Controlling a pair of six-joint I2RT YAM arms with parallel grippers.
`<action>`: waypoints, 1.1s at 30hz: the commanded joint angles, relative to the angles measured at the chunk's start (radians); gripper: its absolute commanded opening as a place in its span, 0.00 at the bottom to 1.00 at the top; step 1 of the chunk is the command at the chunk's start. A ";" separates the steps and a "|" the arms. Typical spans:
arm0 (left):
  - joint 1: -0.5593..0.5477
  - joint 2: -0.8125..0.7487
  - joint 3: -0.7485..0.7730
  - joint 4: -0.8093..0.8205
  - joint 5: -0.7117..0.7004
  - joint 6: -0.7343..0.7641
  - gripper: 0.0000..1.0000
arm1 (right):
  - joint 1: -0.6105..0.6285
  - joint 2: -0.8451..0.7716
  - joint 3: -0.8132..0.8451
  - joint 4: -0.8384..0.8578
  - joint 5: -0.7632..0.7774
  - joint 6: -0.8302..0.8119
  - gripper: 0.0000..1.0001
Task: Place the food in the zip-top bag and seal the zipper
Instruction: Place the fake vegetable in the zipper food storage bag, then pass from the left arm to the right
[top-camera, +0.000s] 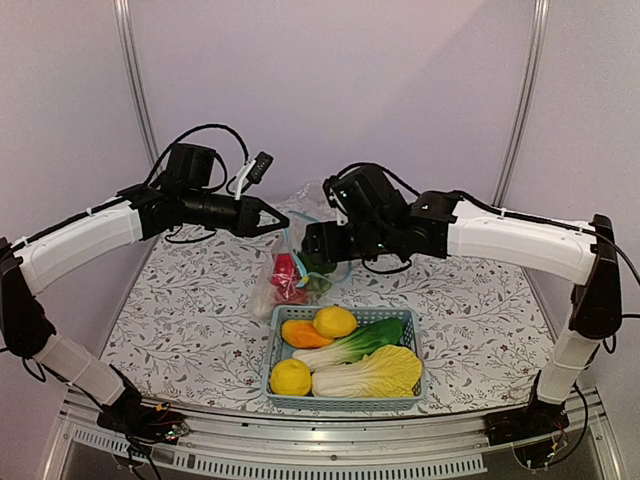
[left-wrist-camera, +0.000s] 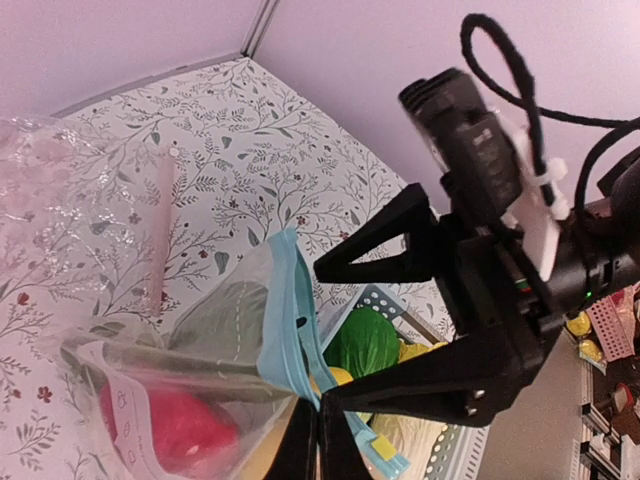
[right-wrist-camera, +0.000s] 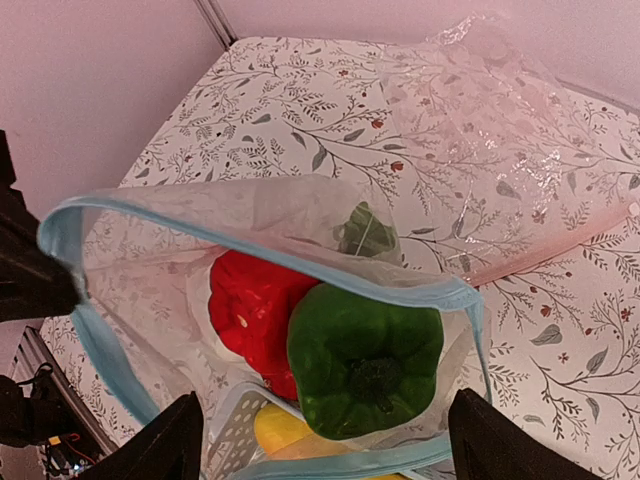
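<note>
My left tool (top-camera: 283, 229) pinches the zipper (left-wrist-camera: 285, 320) of the zip-top bag (right-wrist-camera: 150, 270); my right tool (right-wrist-camera: 335, 445) hangs wide open over its mouth, green pepper (right-wrist-camera: 365, 360) and red pepper (right-wrist-camera: 250, 305) inside.

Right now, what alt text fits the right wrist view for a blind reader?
A clear zip-top bag gapes open below the camera, its teal zipper ringing a green bell pepper and a red pepper inside. The right hand is open, its black tips framing the bottom edge.
</note>
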 joint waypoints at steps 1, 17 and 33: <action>0.002 -0.025 0.013 0.006 -0.007 0.014 0.00 | -0.005 -0.124 -0.046 0.010 -0.052 -0.041 0.85; 0.002 -0.018 0.013 0.009 0.007 0.013 0.00 | -0.124 -0.119 -0.178 -0.010 -0.115 0.077 0.66; 0.002 -0.019 0.013 0.011 0.010 0.012 0.00 | -0.134 -0.002 -0.148 0.013 -0.182 0.090 0.43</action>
